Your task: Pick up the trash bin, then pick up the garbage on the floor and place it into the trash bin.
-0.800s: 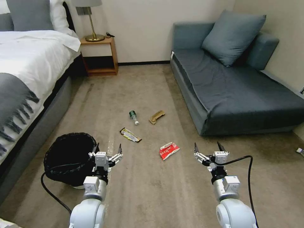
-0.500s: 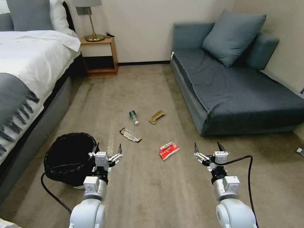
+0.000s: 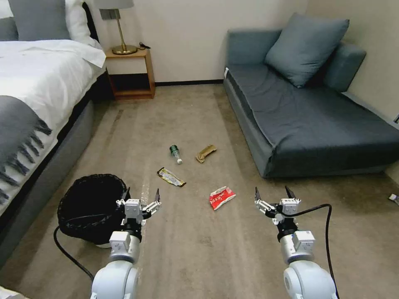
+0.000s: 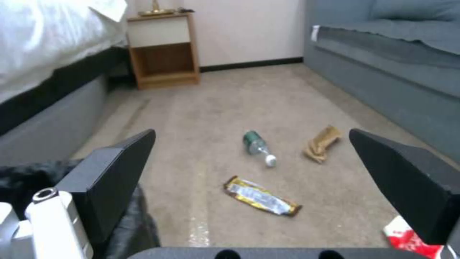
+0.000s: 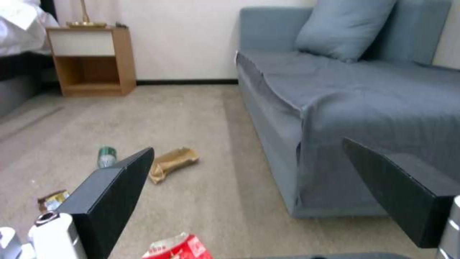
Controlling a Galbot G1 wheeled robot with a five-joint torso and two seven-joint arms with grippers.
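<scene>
Left pincer (image 3: 141, 197) hangs wide just right of the trash bin (image 3: 91, 207) at near left; right pincer (image 3: 273, 195) wide too, empty; I'd swing left over the bin's rim, grip wall and liner squarely; garbage lies scattered mid-floor beyond.
</scene>
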